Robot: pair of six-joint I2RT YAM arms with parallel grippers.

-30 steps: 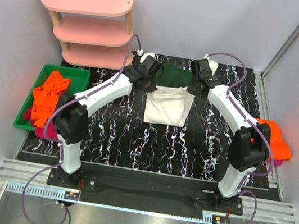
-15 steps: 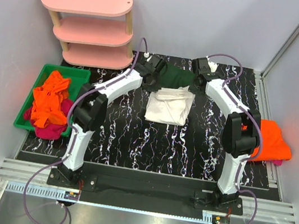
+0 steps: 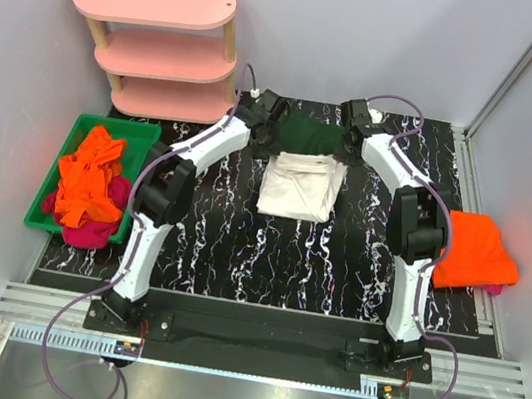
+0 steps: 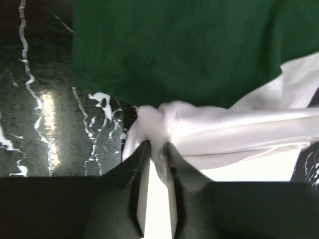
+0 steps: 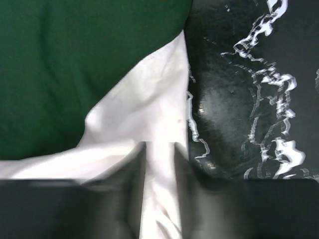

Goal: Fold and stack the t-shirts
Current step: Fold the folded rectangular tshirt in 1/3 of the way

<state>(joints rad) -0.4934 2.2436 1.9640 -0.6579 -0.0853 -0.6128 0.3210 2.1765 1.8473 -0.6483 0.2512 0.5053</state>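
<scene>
1. A white t-shirt lies folded into a narrow rectangle at the far middle of the black, white-veined marble-pattern table [image 3: 238, 246]. A separate dark green t-shirt is at its far end.
2. Both arms reach to that far end, one at each corner of the fold.
3. The left gripper [image 4: 155, 147] is nearly closed. A bunched bit of the white cloth is pinched between its dark fingers [image 4: 137, 174], just below the green t-shirt.
4. The right gripper [image 5: 158, 147] is also narrow, with white cloth running between its fingers [image 5: 135, 169]. The wrist view is blurred, so I cannot tell whether it clamps the cloth or only straddles it.
5. A rectangular green plastic tray [image 3: 126, 125] sits at the table's left edge, holding crumpled bright orange t-shirts [image 3: 82, 181] over a magenta t-shirt [image 3: 89, 232].
6. A folded plain orange t-shirt [image 3: 475, 251] rests at the right edge, with a sliver of magenta cloth [image 3: 495, 289] beneath it.
7. A pink three-tier shelf [image 3: 156, 0] stands at the far left.
</scene>
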